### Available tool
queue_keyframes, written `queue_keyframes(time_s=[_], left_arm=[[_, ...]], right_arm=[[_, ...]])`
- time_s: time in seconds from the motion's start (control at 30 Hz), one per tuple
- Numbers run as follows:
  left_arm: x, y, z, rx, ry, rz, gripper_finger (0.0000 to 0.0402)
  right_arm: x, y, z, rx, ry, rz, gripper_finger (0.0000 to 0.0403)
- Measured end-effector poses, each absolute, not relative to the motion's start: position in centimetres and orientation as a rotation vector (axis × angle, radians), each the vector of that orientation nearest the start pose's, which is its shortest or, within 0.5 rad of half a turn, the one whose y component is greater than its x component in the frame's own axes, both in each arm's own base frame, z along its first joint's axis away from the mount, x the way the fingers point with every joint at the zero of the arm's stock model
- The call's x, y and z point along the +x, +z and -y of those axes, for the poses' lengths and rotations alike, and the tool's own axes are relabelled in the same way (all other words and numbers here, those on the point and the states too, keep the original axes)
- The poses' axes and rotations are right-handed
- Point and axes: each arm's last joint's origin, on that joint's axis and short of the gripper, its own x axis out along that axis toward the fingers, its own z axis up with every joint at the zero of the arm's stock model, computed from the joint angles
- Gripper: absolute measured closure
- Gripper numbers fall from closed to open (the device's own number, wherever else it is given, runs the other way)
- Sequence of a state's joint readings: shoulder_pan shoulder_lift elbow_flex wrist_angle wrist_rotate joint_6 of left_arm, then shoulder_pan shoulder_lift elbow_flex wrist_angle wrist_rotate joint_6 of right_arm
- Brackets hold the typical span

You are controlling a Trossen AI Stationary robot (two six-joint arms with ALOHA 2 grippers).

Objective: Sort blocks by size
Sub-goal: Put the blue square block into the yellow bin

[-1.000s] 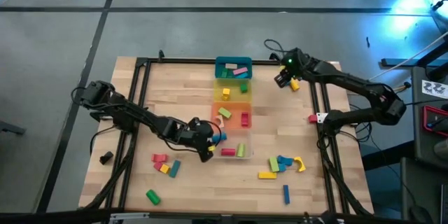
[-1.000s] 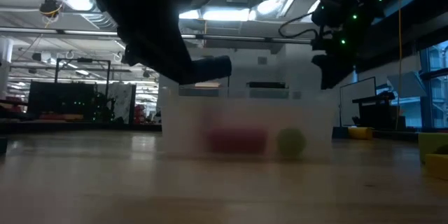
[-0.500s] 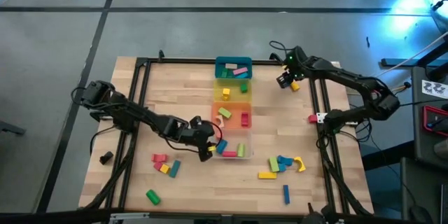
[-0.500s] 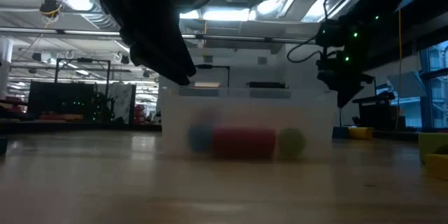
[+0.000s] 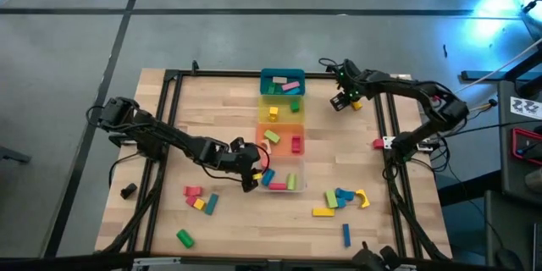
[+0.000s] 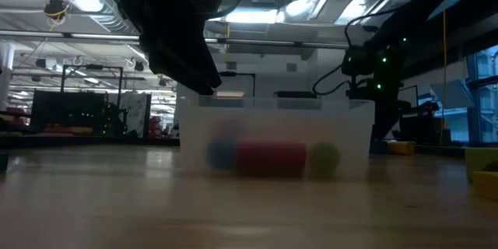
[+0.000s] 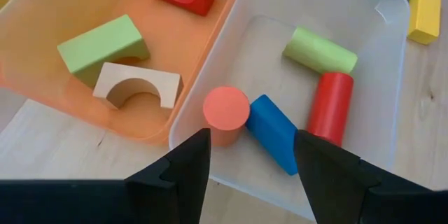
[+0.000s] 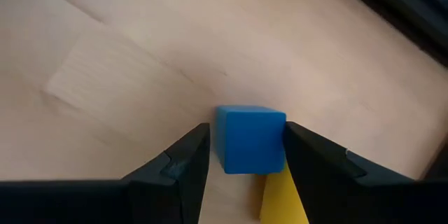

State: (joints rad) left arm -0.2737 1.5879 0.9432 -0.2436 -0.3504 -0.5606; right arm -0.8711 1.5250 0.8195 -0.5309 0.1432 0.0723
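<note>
My left gripper [image 5: 252,178] hangs open and empty over the near left rim of the clear bin [image 5: 292,188]. In the left wrist view the bin [image 7: 392,14] holds a blue block [image 7: 274,133], a salmon cylinder [image 7: 226,108], a red cylinder [image 7: 330,106] and a green cylinder [image 7: 320,50]. My right gripper [image 5: 343,100] is low at the table's far right. Its open fingers stand close on either side of a blue cube [image 8: 250,140] that rests on the table against a yellow block [image 8: 283,196]. I cannot tell whether they touch the cube.
A teal bin [image 5: 282,76], a yellow bin [image 5: 292,117] and an orange bin [image 5: 264,127] line up behind the clear bin. Loose blocks lie near left [image 5: 199,197], near right [image 5: 339,199] and toward the front [image 5: 185,238]. A red block [image 5: 378,143] lies at the right edge.
The blue block that my left gripper held over the clear bin has dropped into it and lies beside the red cylinder; the gripper has stayed in place. My right gripper has come down to the table around the blue cube.
</note>
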Motion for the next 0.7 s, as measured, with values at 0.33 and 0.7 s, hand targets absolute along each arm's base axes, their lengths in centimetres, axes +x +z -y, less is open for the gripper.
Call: queue_keyframes(time_s=[0.33,0.7], left_arm=[[30.72,19.45,7.59,-0.254,0.303,-0.793,0.0213],[30.71,19.44,7.59,-0.265,0.308,-0.791,0.0213]], right_arm=[[16.92,15.59,20.89,0.484,-0.932,-1.208,0.0219],[16.93,15.39,20.90,0.487,-0.928,-1.218,0.0219]])
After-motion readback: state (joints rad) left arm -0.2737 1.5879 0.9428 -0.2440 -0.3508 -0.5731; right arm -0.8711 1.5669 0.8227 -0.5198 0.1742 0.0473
